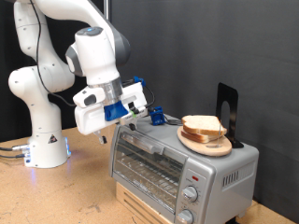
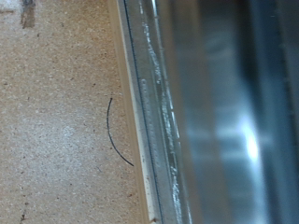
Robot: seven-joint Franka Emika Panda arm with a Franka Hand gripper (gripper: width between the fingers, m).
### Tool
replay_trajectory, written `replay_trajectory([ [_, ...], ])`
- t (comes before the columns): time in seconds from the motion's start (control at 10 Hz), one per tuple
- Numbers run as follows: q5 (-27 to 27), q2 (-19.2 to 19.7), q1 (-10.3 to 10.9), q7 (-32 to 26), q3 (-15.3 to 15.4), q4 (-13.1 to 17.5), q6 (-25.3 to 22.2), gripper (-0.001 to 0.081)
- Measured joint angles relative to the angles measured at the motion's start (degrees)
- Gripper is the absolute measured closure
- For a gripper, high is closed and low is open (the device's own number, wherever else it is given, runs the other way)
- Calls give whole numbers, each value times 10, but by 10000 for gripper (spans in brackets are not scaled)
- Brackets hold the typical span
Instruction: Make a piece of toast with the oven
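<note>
One arm shows in the exterior view, its gripper [image 1: 118, 133] hovering at the top front edge of the oven [image 1: 182, 168], with dark-tipped fingers pointing toward the oven's roof near the door's upper rim. The fingers are parted; nothing shows between them. Beyond the gripper, toward the exterior view's right, the toast [image 1: 203, 125] lies on a plate [image 1: 207, 143] resting on the oven's roof, well apart from the fingers. The door looks closed, the rack visible behind the glass.

The wrist view shows the wooden table [image 2: 56, 112] and a shiny metal edge of the oven [image 2: 159, 121] running beside it; neither fingers nor toast appear.

The step in hand seems to be opening the door, judging by the gripper's place at its upper edge. That calls for a pull on the door's handle.
</note>
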Motion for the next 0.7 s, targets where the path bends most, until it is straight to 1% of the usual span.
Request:
replay_trajectory([
  [0.1, -5, 2, -1, 0, 0, -5, 12, -3],
  [0.3, -22, 1, -12, 9, 0, -6, 15, -3],
  [0.7, -63, 9, -55, 30, -8, -5, 15, -3],
])
